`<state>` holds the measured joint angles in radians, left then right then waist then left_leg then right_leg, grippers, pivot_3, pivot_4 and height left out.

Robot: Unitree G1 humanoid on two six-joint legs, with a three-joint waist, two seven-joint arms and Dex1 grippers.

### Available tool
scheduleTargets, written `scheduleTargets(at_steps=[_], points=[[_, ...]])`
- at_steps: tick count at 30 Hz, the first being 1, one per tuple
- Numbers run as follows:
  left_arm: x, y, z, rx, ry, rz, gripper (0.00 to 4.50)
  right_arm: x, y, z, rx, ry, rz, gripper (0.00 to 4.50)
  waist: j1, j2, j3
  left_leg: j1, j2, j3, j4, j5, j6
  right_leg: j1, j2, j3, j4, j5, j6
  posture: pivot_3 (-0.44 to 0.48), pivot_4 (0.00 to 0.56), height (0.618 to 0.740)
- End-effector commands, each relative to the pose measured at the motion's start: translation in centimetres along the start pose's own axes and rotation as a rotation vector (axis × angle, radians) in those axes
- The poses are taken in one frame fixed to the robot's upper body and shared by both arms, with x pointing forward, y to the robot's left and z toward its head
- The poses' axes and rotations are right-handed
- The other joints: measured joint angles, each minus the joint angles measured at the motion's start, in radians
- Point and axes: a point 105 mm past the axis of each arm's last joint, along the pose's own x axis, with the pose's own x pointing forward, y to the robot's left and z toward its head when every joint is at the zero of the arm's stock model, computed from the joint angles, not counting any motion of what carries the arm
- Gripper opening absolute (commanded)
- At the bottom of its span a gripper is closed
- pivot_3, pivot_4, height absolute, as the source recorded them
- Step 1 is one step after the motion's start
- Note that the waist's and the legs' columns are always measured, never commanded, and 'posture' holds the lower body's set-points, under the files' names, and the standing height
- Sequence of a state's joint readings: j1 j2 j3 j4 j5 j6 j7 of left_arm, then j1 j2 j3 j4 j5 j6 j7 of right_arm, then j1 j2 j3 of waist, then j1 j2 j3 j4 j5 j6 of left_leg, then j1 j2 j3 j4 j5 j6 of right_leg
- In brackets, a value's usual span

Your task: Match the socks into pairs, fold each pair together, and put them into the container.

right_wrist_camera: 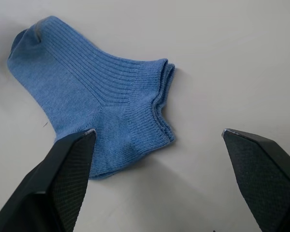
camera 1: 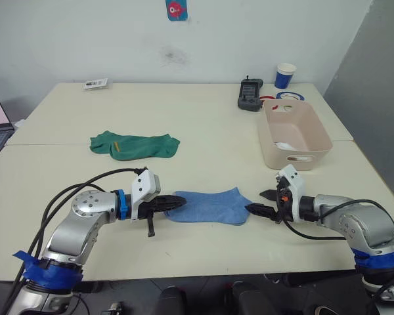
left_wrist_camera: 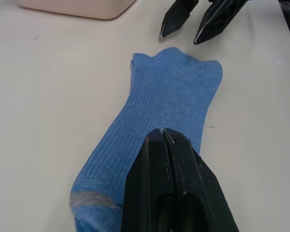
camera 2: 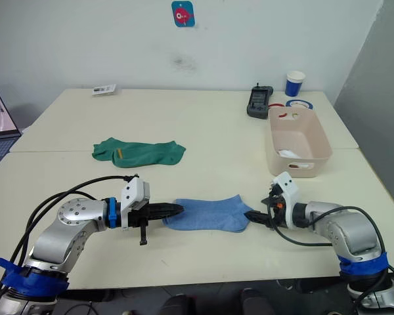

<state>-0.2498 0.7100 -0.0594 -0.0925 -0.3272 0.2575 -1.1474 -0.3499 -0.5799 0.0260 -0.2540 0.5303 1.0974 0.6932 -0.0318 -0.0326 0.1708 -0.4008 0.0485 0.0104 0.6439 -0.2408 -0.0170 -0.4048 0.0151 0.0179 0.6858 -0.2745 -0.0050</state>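
Socks here are thin ribbed knit, so I judge them light, limp and apt to bunch or slide on the smooth table [camera 1: 203,141]; a pinch at the cuff or the toe should carry one, while a grip on the middle would only drag a fold. Blue socks [camera 1: 210,205] lie stacked as one flat pair, two cuff edges showing in the right wrist view, in front of the tub [camera 1: 295,134] and left of it. Left gripper [camera 1: 175,201] hovers above the toe end with fingers pressed together; whether cloth is caught between them I cannot tell. Right gripper [camera 1: 264,203] stands spread wide at the cuff, holding nothing. Green socks [camera 1: 134,145], apparently two, lie well left of the tub. Something white [camera 2: 290,153] sits inside the tub. One cup [camera 1: 284,75] stands behind it.
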Motion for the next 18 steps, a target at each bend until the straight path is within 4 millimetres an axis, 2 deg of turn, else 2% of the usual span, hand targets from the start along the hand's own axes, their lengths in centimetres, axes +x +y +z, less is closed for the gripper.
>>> scheduleTargets(at_steps=[1, 7, 10, 14, 17, 18], points=[[-0.1, 0.4, -0.6, 0.040, 0.053, 0.012, 0.00, 0.3, 0.2, 0.5, 0.010, 0.006, 0.012, 4.47, 0.000, 0.000, 0.000, 0.000, 0.000, 0.000, 0.000, 0.000, 0.000, 0.000, 0.000, 0.000, 0.000, 0.000, 0.000, 0.000, 0.150, 0.740], [0.8, 0.5, -4.2, 0.020, 0.182, 0.024, 0.00, 1.8, 0.3, 0.3, 0.118, 0.041, 0.054, 4.47, 0.000, 0.000, 0.000, 0.000, 0.000, 0.000, 0.000, 0.000, 0.000, 0.000, 0.000, 0.000, -0.001, 0.000, 0.000, 0.000, 0.150, 0.740], [1.3, 0.3, -4.7, -0.001, 0.197, 0.023, 0.00, 2.1, 0.8, 0.2, 0.147, 0.063, 0.086, 4.47, 0.000, 0.000, -0.001, 0.000, 0.000, 0.000, 0.000, 0.000, 0.000, 0.000, 0.000, 0.000, -0.001, 0.000, 0.000, 0.000, 0.150, 0.740], [1.7, -0.4, -4.8, -0.010, 0.199, -0.007, 0.00, 2.2, 2.4, -0.4, 0.196, 0.110, 0.169, 4.47, 0.001, 0.000, -0.002, 0.000, 0.000, 0.000, 0.000, 0.000, 0.000, 0.001, 0.000, 0.000, -0.001, 0.000, 0.000, 0.000, 0.150, 0.740], [1.7, -0.5, -4.6, -0.015, 0.195, -0.010, 0.00, 2.4, 2.7, -0.3, 0.220, 0.106, 0.182, 3.84, 0.001, 0.000, -0.002, 0.000, 0.000, 0.000, 0.000, 0.000, 0.000, 0.001, 0.000, 0.000, -0.001, 0.000, 0.000, 0.000, 0.150, 0.740], [1.6, -0.5, -4.6, -0.014, 0.195, -0.009, 0.00, 2.4, 2.7, -0.2, 0.230, 0.100, 0.180, 3.51, 0.001, 0.000, -0.002, 0.000, 0.000, 0.000, 0.000, 0.000, 0.000, 0.001, 0.000, 0.000, -0.001, 0.000, 0.000, 0.000, 0.150, 0.740]])
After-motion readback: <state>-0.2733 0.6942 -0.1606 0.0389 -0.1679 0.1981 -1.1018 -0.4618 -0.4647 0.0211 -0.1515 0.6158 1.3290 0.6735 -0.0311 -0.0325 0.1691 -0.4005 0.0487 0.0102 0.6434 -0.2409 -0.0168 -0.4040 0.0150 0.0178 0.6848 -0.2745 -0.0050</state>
